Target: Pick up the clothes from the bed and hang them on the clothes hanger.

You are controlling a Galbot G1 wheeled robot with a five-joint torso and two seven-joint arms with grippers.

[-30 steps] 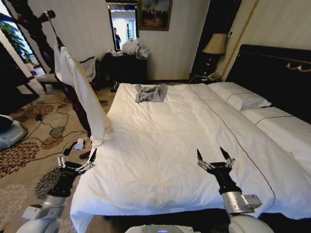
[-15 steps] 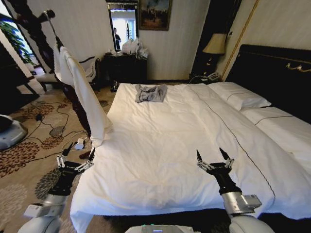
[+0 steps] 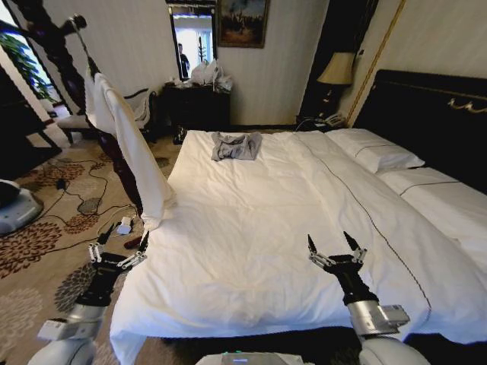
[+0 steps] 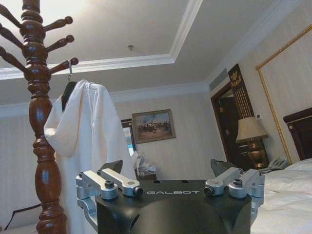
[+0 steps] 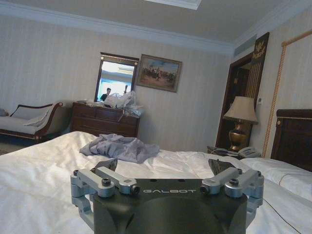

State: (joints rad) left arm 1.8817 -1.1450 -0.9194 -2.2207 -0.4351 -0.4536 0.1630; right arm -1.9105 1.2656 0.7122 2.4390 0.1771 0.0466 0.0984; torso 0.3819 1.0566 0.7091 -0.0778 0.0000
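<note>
— Where are the two tools, and what do they hold?

— The left tool hangs low off the left edge of the bed, above the patterned carpet. Its fingers are spread wide with nothing between them (the left wrist view shows the same open gap). The right tool sits over the near part of the white sheet, fingers likewise spread wide and empty, as its own wrist view also shows.

— And the shirt?

— The cream shirt is well away from both tools, beyond and above the left one. It hangs on the black hanger, whose thin hook is caught on a peg of the dark wooden coat stand. Its long sleeve drops down beside the bed's left edge, and the cuff reaches the edge of the sheet.

— Anything else on the bed?

— A small grey garment lies crumpled at the far end, straight ahead of the tools (in the right wrist view it sits just beyond the fingers). White pillows rest against the dark headboard, off to the right of the right tool.
</note>
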